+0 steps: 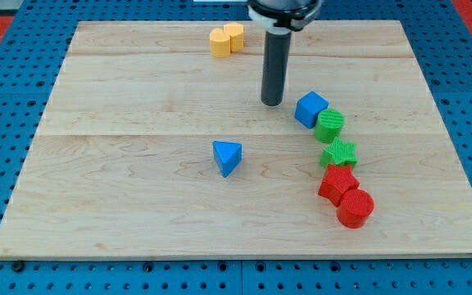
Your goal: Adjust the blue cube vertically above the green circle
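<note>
The blue cube (pixel 310 108) sits right of the board's middle, touching the upper left side of the green circle (pixel 330 125). My tip (pixel 272 102) stands on the board just left of the blue cube, a small gap between them. The rod rises from the tip to the view's top edge.
A green star (pixel 339 153) lies below the green circle, then a red star (pixel 338 182) and a red circle (pixel 355 207). A blue triangle (pixel 227 156) sits near the middle. Two yellow blocks (pixel 226 39) sit at the top. The wooden board (pixel 138 205) lies on a blue pegboard.
</note>
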